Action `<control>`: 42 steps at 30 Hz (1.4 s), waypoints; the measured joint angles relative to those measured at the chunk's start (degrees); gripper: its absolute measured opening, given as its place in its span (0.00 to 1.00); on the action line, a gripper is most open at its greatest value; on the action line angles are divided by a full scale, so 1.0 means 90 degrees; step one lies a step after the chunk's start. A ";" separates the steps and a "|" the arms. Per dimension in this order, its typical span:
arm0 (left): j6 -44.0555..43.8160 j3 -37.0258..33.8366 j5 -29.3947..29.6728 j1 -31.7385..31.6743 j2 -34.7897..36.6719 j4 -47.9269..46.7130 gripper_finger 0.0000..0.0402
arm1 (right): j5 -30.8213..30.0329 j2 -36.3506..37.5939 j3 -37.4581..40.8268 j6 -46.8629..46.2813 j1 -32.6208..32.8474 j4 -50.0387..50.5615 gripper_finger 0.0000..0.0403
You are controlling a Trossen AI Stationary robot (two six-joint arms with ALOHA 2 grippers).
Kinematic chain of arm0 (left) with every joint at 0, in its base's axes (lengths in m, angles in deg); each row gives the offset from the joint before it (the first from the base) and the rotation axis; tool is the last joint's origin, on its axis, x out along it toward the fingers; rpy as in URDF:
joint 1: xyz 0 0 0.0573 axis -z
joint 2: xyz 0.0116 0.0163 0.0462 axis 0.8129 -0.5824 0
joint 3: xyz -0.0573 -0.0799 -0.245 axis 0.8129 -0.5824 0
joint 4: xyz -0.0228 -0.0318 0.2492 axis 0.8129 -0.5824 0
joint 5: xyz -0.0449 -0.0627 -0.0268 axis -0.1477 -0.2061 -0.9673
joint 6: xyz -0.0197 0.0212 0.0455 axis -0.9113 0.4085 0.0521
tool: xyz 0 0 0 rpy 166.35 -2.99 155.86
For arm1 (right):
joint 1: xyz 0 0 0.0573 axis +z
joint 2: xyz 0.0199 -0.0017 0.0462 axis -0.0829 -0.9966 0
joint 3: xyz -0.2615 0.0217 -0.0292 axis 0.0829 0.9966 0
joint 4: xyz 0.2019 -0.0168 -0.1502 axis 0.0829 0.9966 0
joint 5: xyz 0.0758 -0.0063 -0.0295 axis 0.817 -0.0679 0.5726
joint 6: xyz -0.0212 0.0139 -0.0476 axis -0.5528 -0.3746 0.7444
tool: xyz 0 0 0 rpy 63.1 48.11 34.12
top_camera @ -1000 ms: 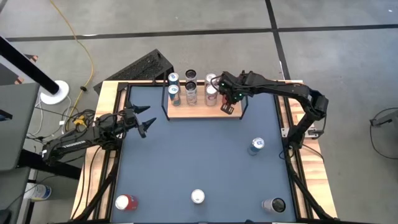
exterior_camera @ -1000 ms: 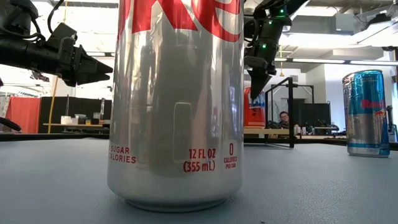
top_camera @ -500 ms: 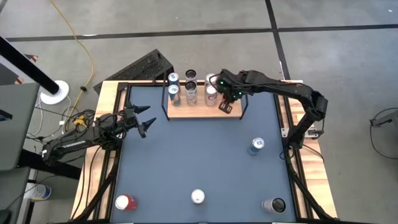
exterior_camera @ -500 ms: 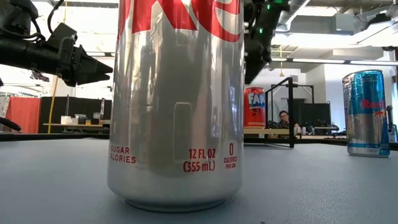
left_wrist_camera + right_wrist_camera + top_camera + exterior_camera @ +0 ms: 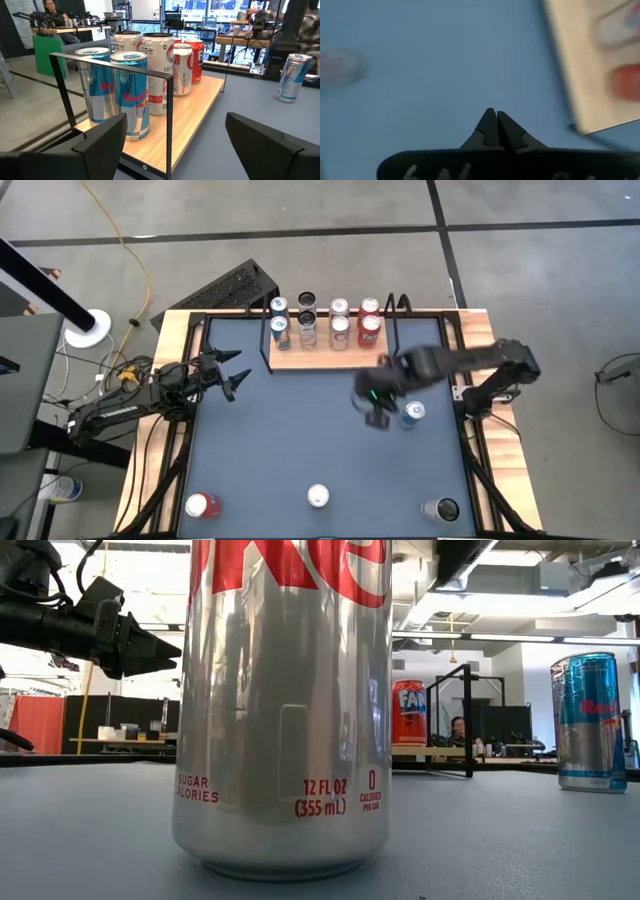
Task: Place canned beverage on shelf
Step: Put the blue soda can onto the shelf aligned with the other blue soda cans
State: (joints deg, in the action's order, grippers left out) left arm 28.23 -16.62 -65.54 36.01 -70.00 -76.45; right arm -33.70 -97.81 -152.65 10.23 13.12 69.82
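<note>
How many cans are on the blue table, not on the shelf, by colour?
Blue can: 1
Red can: 1
Silver can: 1
Dark-topped can: 1
Total: 4

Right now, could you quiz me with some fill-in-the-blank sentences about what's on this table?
1. The right tool has its fingers ___ and holds nothing.
2. Away from the shelf, ___ cans stand on the grey-blue tabletop.
3. The can closest to the right tool is the ___ Red Bull can.
4. The left tool, at the table's left side, has its fingers ___.

Missing words: shut; four; blue; open
</note>
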 joint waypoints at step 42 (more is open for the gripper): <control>0.0002 -0.0001 -0.0027 0.0002 0.0000 -0.0005 0.81 | 0.0029 0.0979 0.1079 -0.3480 0.0814 0.1729 0.61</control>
State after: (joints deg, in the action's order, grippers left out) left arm 28.25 -16.63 -65.78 36.03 -70.00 -76.49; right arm -33.44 -89.00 -142.94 -21.09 20.44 85.38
